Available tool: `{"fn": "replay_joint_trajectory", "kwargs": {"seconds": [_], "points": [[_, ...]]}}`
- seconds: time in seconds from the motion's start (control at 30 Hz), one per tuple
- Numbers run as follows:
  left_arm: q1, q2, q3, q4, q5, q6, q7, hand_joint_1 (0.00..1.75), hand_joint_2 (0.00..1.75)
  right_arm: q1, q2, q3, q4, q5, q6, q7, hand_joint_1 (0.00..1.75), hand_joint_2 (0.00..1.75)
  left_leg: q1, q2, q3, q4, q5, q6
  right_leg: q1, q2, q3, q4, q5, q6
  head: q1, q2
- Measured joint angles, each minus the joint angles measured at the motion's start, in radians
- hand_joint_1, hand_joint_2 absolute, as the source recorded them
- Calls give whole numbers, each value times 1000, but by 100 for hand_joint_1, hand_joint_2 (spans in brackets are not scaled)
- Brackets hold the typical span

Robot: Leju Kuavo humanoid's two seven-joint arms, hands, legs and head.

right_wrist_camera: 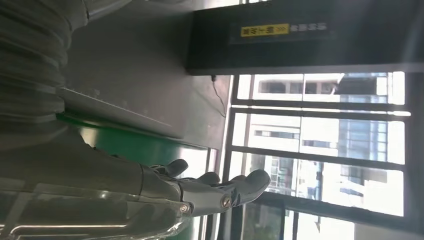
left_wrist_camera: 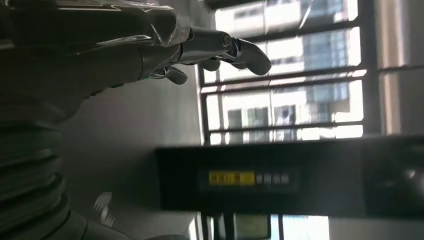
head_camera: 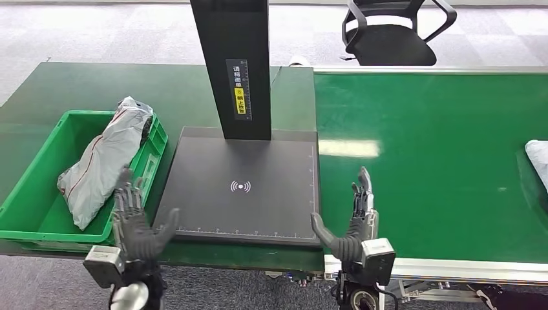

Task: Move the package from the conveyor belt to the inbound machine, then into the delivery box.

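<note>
Head view: one soft grey plastic package (head_camera: 102, 160), wrinkled and glossy with a thin red line along it, lies slanted inside the single green moulded-plastic delivery box (head_camera: 39, 206) at the left of the frame, its upper end leaning over the box's right wall. At centre stands one inbound machine (head_camera: 242, 187): a flat, matte black square plate marked with a white wireless symbol and a ruled scale along its near and right edges, from whose far side rises a smooth black rectangular column (head_camera: 234, 64) carrying a label with a yellow patch. The machine and box rest on a dark green table (head_camera: 77, 84); to the right runs one conveyor belt (head_camera: 439, 155) of brighter green, smooth material with a pale metal frame, and the edge of a second light-coloured package (head_camera: 537, 161) shows at the right margin on the belt. One black mesh office chair (head_camera: 391, 29) stands on the grey floor at the upper right. Two hands are visible at the lower edge: the left hand (head_camera: 134, 223), dark and jointed, is raised beside the box's near right corner, and the right hand (head_camera: 352, 223) is raised at the seam between machine and belt. Both have their fingers (left_wrist_camera: 250, 54) spread apart and extended, holding nothing, as the wrist views confirm.
</note>
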Motion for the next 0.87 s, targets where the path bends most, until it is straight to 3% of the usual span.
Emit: {"fn": "replay_joint_trajectory", "kwargs": {"seconds": [0.13, 0.33, 0.87], "points": [[81, -92, -20, -14, -6, -125, 10, 0, 175, 6, 19, -2, 34, 45, 23, 22, 0, 175, 2, -2, 0, 0, 0, 0, 2, -1, 0, 0, 0, 0, -1, 0], [130, -160, -19, -43, -48, -170, 33, 0, 175, 7, 37, -9, 54, 42, 47, 27, 0, 175, 4, -2, 0, 0, 0, -1, 4, -1, 0, 0, 0, -1, 0, 0], [157, -201, 32, -64, -66, -231, 45, 0, 175, 20, 41, -32, 108, 29, 87, 30, 0, 175, 4, -2, 0, 0, 0, -1, 4, -2, 0, 0, 0, -1, -1, 0]]}}
